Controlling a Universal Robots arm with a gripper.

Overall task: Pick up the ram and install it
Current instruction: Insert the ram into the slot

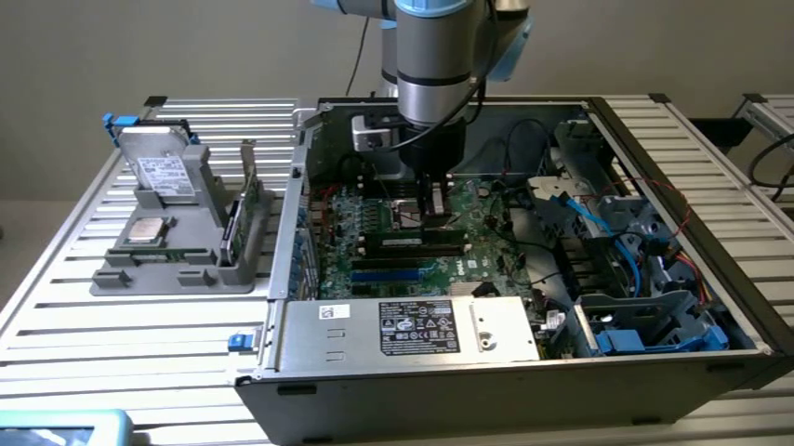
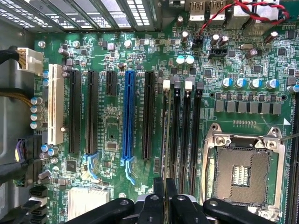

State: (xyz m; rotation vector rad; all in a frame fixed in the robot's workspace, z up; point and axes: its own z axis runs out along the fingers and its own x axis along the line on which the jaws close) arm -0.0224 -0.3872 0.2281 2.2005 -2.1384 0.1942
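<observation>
The ram (image 1: 419, 242) stands on edge in a memory slot of the motherboard (image 1: 372, 269) inside the open computer case (image 1: 496, 381). It is a long dark strip with a pale label. My gripper (image 1: 432, 216) reaches straight down from the arm onto the middle of its top edge. In the wrist view the ram (image 2: 164, 140) is a thin line along the memory slot nearest the long black expansion slots. The black fingers (image 2: 158, 198) of my gripper (image 2: 165, 191) are pressed together on that edge. Three neighbouring memory slots (image 2: 187, 135) are bare.
A grey holder (image 1: 174, 265) at the exterior view's left carries a hard drive (image 1: 162, 172), a square silver processor chip (image 1: 149, 229) and an upright green card (image 1: 252, 200). The power supply (image 1: 410, 327) sits along the case front. Cables and blue drive bays (image 1: 633, 279) crowd the right side. The processor socket (image 2: 243, 172) lies open.
</observation>
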